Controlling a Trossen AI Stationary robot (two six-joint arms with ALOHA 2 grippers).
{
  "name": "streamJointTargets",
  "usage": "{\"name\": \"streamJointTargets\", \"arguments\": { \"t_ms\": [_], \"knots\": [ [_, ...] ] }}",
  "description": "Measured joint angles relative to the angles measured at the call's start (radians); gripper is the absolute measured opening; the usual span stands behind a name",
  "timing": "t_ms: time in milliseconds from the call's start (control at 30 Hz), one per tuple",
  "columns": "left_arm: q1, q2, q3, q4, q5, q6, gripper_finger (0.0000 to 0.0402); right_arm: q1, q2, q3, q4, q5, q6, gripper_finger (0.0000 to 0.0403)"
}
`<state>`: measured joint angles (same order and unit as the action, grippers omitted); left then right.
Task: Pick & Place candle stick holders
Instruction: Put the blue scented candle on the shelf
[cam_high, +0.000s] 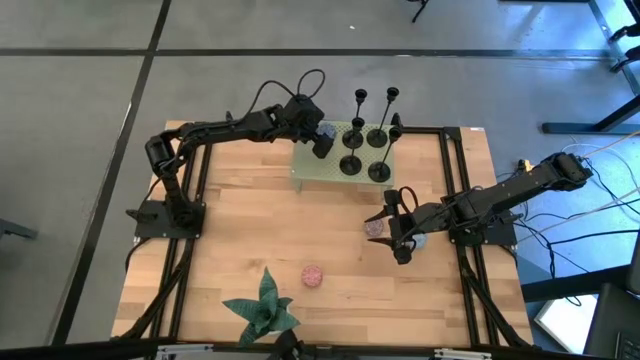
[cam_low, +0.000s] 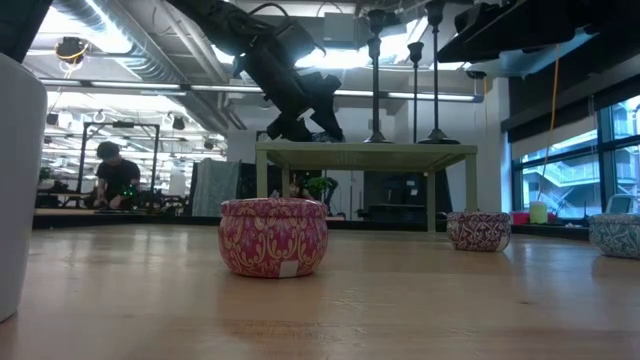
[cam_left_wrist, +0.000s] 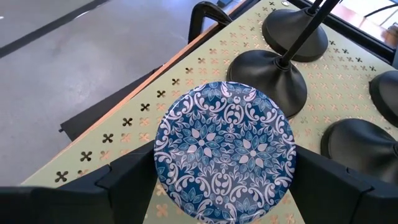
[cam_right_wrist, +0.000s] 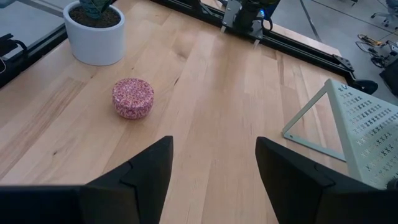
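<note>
Several black candle stick holders (cam_high: 377, 135) stand on their disc bases on a green perforated stand (cam_high: 305, 165) at the table's far middle. They also show in the low view (cam_low: 436, 70) and in the left wrist view (cam_left_wrist: 273, 74). My left gripper (cam_high: 322, 143) is over the stand's left part, shut on a round blue-patterned tin (cam_left_wrist: 225, 149) next to the nearest holder bases. My right gripper (cam_high: 395, 230) is open and empty, raised above the wood at the table's right middle; only bare wood shows between its fingers (cam_right_wrist: 214, 180). My left gripper pinches the blue tin between its two fingers, one on each opposite side of the round rim (cam_left_wrist: 159, 163). The fingers come from above, slanting down toward the right. The tin's lid faces up, over the green stand; whether it rests on the stand I cannot tell.
A pink tin (cam_high: 313, 275) sits on the wood near the table's front middle (cam_low: 273, 236). A second pinkish tin (cam_high: 375, 228) and a bluish tin (cam_high: 418, 238) lie under my right arm. A green plant in a white pot (cam_high: 262, 310) stands at the near edge.
</note>
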<state>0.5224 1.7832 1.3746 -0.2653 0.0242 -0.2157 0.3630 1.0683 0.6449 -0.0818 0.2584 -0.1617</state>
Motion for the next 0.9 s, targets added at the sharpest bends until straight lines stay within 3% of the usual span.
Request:
{"name": "streamJointTargets", "arguments": {
  "t_ms": [900],
  "knots": [
    [-0.005, 0.0, 0.0, 0.001, 0.002, 0.002, 0.0318, 0.0, 0.0, 0.0, 0.0, 0.0, 0.0, 0.0232]
  ]
}}
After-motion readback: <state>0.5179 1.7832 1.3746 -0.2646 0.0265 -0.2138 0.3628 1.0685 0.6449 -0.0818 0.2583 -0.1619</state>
